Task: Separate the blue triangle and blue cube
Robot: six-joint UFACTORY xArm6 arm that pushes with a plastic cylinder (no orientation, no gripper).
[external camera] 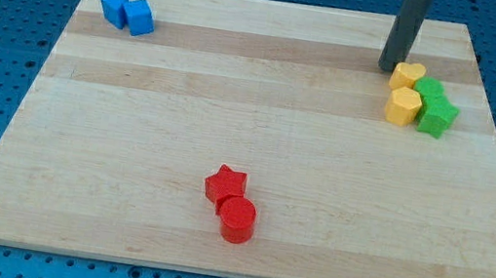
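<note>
The blue triangle (113,7) and the blue cube (138,17) sit touching each other at the board's top left, the triangle on the left. My tip (392,68) is at the view's top right, far from both blue blocks. It rests just left of the yellow heart (407,76).
A yellow hexagon (402,107) lies below the heart, with a green block (428,90) and a green star (438,116) beside them on the right. A red star (224,184) and a red cylinder (237,219) touch near the bottom middle. The wooden board (234,98) lies on a blue perforated table.
</note>
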